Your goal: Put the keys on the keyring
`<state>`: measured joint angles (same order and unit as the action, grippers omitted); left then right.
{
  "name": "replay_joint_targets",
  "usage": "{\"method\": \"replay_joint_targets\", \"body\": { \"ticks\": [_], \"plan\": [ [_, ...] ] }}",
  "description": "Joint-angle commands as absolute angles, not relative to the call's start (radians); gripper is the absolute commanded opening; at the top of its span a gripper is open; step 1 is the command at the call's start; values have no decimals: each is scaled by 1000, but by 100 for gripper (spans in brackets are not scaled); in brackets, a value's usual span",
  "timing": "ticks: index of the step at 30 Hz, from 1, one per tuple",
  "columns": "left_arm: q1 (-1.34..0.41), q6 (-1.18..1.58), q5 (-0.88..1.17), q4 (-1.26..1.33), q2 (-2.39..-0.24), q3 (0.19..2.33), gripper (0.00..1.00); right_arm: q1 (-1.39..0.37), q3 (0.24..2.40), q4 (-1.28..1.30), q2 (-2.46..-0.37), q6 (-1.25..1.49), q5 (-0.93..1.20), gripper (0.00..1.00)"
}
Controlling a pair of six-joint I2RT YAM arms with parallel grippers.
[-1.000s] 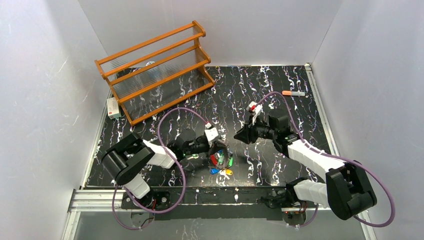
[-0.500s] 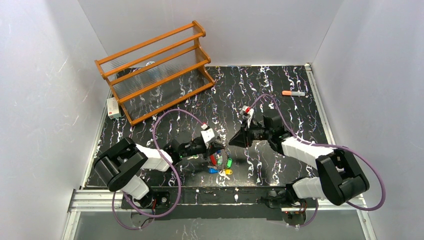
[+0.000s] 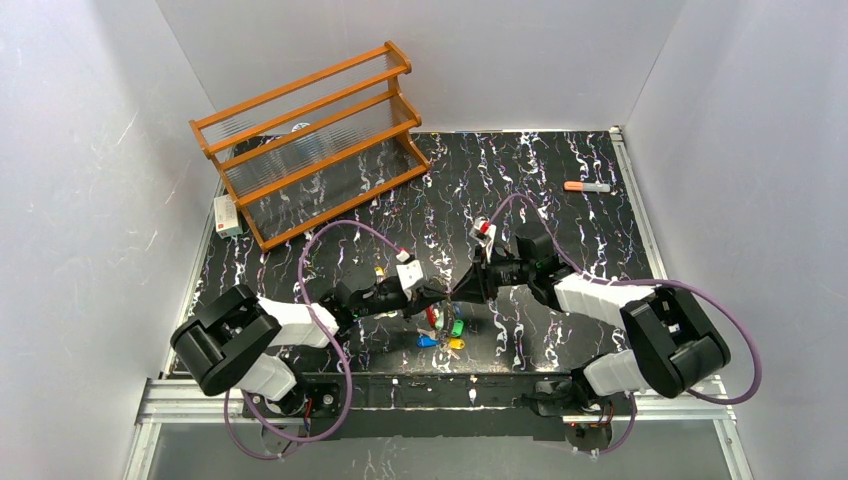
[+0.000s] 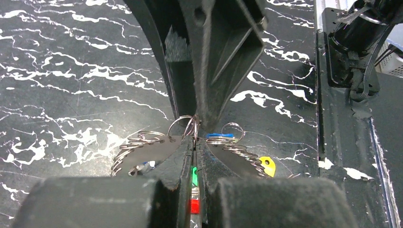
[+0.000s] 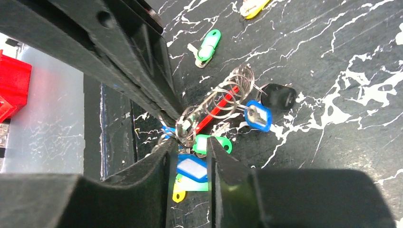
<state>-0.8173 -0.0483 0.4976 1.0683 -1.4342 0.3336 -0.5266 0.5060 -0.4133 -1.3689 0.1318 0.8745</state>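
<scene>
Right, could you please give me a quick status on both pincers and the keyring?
Left pincer shut on keyring. Right pincer tip-to-tip with it, grip unclear. Green key lying loose. Nothing blocking.

Top view: keyring (image 3: 440, 318) mostly covered where left gripper (image 3: 438, 295) and right gripper (image 3: 458, 293) meet. Keys (image 3: 455, 344) at its 6 o'clock are too small to tell metal from tag.

Left wrist: ring's near arc is hidden behind own fingers (image 4: 173, 164); green and red show only through the slit.

Right wrist: yellow key (image 5: 252, 6) is cut off at 12 o'clock, blue tag (image 5: 192, 168) half hidden.

Grip on wire: left gripper shut on it, right gripper unclear.
</scene>
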Motion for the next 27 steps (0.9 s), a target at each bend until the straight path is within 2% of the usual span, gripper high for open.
{"method": "replay_joint_targets", "body": {
  "ticks": [1, 3, 5, 17, 19, 23, 27],
  "plan": [
    [-818, -74, 531, 1097, -1364, 312, 0, -533, 530, -452, -1393, 118, 886, 29],
    [-818, -78, 524, 1098, -1352, 302, 0, -533, 528, -454, -1388, 116, 878, 12],
    [-818, -81, 517, 1097, -1343, 294, 0, -533, 525, -449, -1378, 111, 865, 2],
    [-818, -121, 517, 1099, -1305, 257, 0, -534, 518, -442, -1305, 105, 873, 1],
    [-818, -153, 521, 1103, -1287, 243, 0, -533, 510, -441, -1279, 98, 886, 8],
    [-818, -229, 530, 1120, -1244, 204, 0, -533, 470, -464, -1213, 78, 922, 30],
    [-819, -305, 558, 1134, -1205, 171, 0, -543, 439, -465, -1176, 16, 950, 37]
  ]
}}
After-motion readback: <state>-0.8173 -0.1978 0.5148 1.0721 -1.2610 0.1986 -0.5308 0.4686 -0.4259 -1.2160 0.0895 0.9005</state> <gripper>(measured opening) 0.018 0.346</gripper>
